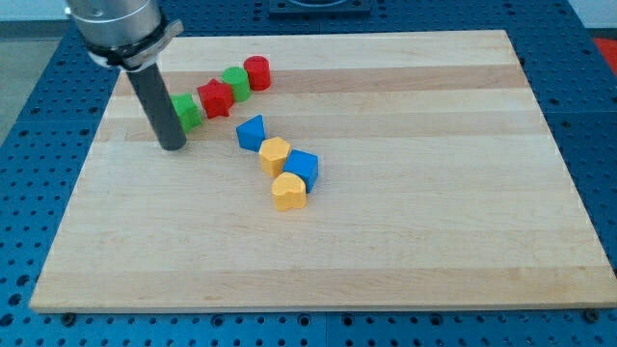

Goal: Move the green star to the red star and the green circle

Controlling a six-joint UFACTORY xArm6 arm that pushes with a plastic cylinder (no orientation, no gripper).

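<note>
Wooden board [405,241] on blue pegboard bench [29,87]. Nearest the view's bottom: yellow heart [287,192], blue cube [303,166] touching it at 1 o'clock, yellow hexagon [275,153] touching the cube at 10 o'clock, blue triangle [251,132] just beside at 11 o'clock. My tip [172,146] sits at 9 o'clock of the triangle, well apart. Rod only, no jaws to read. Green star [187,112] at 1 o'clock of my tip, touching or nearly touching the rod, partly hidden by it. Diagonal row runs up toward 2 o'clock: green star, red star [216,97] close beside it, green circle [236,82] beside that, red circle [256,71] farthest.
</note>
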